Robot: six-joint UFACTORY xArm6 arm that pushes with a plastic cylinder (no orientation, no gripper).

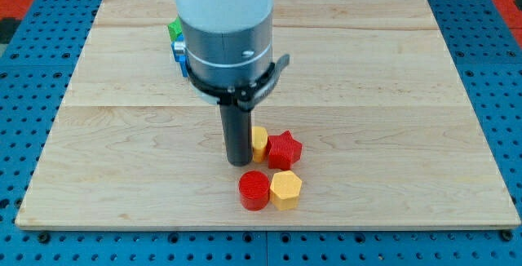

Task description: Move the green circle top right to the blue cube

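Observation:
A green block (174, 28) shows as a small piece at the left edge of the arm's white body, near the view's top; its shape is hidden. A blue block (177, 50) peeks out just below it, also mostly hidden by the arm. My tip (239, 162) rests on the board well below both, touching the left side of a yellow block (259, 142).
A red star (285, 148) lies right of the yellow block. A red cylinder (254, 190) and a yellow hexagon (286, 189) sit side by side below my tip. The wooden board (408, 95) lies on a blue perforated table.

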